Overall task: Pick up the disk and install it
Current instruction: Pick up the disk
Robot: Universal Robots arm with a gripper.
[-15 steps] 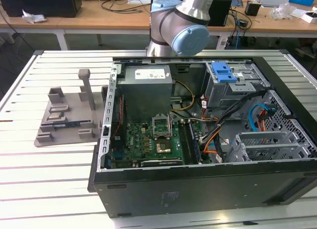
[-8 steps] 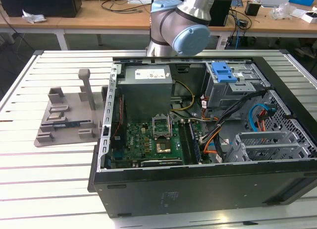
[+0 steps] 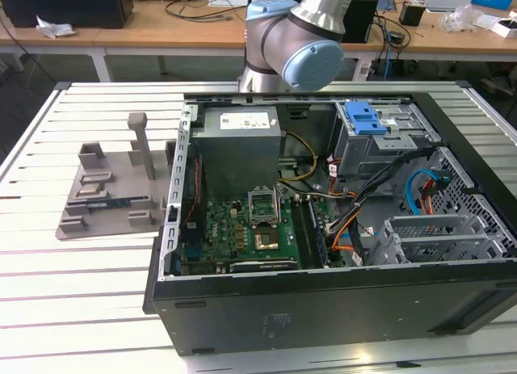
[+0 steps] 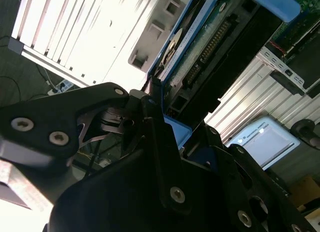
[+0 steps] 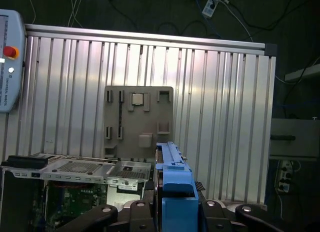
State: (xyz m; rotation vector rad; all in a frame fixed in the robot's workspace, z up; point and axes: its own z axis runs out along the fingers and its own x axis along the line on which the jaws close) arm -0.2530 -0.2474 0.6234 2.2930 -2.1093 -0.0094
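In both wrist views my gripper [image 5: 172, 188] is shut on the disk [image 5: 171, 164], which stands on edge between the black fingers [image 4: 152, 99]. In the second wrist view the disk [image 4: 200, 51] shows its green circuit side and a blue carrier rail along its edge. The first wrist view looks down from high above the table, with the disk's blue rail end toward the camera. The exterior view has the arm [image 3: 295, 43] rising past the back of the open computer case [image 3: 323, 293].
A grey fixture plate [image 3: 109, 192] lies on the slatted table at the exterior view's left of the case. Inside the case are a grey power-supply box [image 3: 240, 140], a green motherboard [image 3: 242, 233], a drive cage with a blue latch [image 3: 367, 115] and loose cables. A pendant [image 5: 7, 56] sits beside the table.
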